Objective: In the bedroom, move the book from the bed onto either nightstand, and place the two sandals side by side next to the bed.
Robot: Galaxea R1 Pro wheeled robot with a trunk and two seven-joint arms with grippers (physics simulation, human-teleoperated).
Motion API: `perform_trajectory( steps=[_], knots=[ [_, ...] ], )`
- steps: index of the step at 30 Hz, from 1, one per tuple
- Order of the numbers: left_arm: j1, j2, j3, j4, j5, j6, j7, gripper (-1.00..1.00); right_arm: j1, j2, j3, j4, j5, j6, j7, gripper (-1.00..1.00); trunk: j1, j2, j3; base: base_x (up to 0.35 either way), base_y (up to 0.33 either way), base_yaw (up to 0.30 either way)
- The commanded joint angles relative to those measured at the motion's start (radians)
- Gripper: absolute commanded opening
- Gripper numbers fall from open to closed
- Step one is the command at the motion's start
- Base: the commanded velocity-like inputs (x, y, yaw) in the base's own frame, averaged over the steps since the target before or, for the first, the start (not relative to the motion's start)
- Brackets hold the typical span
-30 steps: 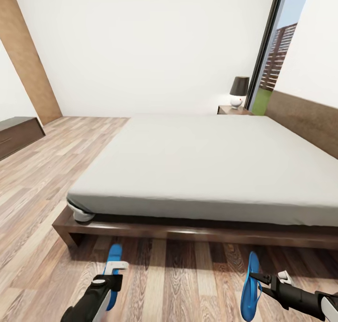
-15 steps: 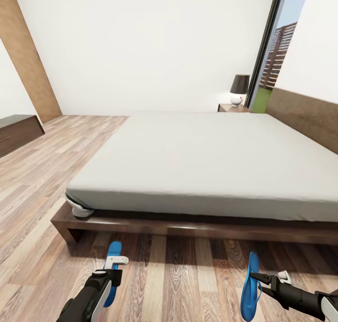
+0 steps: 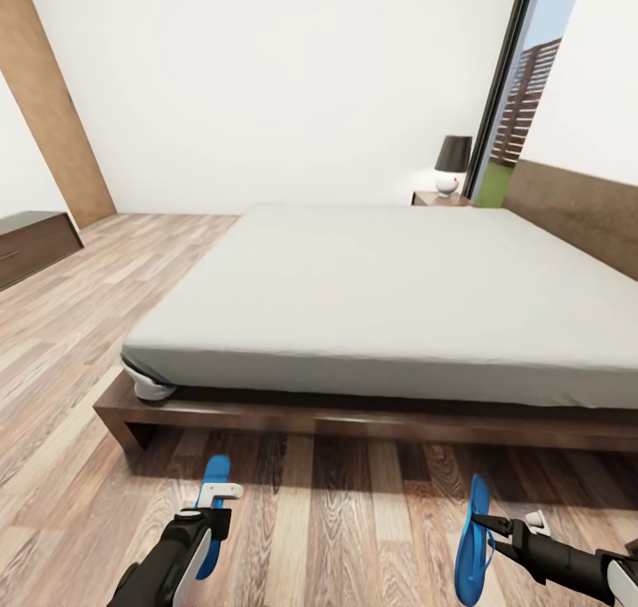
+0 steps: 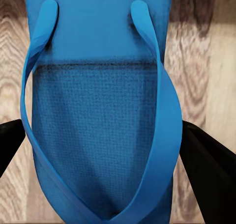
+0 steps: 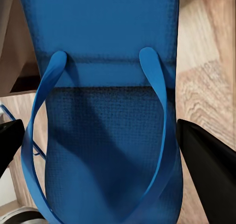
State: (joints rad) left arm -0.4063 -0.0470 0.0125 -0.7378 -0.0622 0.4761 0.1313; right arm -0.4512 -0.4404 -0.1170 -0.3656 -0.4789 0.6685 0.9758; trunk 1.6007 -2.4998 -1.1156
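Starting at the left gripper (image 3: 215,494): its black fingers (image 4: 209,160) sit on either side of a blue sandal (image 4: 101,116), clamped on the edges of the sole as far as I can tell, straps facing the wrist camera. In the head view that left sandal (image 3: 213,511) lies roughly flat and points toward the bed. The right gripper (image 3: 493,531) pinches the other sandal (image 3: 473,542), which stands on edge, tilted up sideways; its fingers (image 5: 206,177) flank the sole in the wrist view too (image 5: 105,116).

Further out, there's wood floor (image 3: 346,518) under both sandals, then the dark frame of the bed (image 3: 354,416) just ahead, with the pale mattress on top. No book on the part of the mattress I can see. A nightstand (image 3: 440,199) with a lamp (image 3: 452,166) sits at the far corner, by the window (image 3: 509,102).

What could go wrong, I reckon: the two sandals are well apart and turned differently, so if they're let go like this they won't end up side by side. The right one being on edge could flop over or land strap-down when released. Edge grips on thin soles look easy to slip, too.
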Motion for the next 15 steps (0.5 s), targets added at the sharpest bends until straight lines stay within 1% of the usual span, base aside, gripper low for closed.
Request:
perform_trajectory(
  steps=[1, 13, 14, 15],
  knots=[
    [0.000, -0.001, 0.001, -0.002, -0.007, 0.006, -0.001, -1.00, 0.000, 0.000, -0.003, 0.000, -0.004, 0.006, 0.001, -1.00, 0.000, -0.001, -0.005, 0.000, 0.000, 0.000],
    [0.000, -0.001, 0.001, -0.002, -0.007, 0.006, -0.001, -1.00, 0.000, -0.002, -0.003, -0.003, -0.004, 0.006, 0.011, -1.00, 0.006, -0.003, -0.051, 0.000, 0.000, 0.000],
    [0.000, -0.001, 0.001, -0.002, -0.007, 0.006, -0.001, -1.00, 0.000, -0.002, -0.004, -0.003, -0.004, 0.006, 0.029, -1.00, 0.006, -0.004, -0.055, 0.000, 0.000, 0.000],
    [0.000, -0.001, 0.001, -0.002, -0.007, 0.005, -0.001, -1.00, 0.000, -0.003, -0.004, -0.003, -0.004, 0.006, 0.079, -1.00, 0.006, -0.004, -0.059, 0.000, 0.000, 0.000]
  ],
)
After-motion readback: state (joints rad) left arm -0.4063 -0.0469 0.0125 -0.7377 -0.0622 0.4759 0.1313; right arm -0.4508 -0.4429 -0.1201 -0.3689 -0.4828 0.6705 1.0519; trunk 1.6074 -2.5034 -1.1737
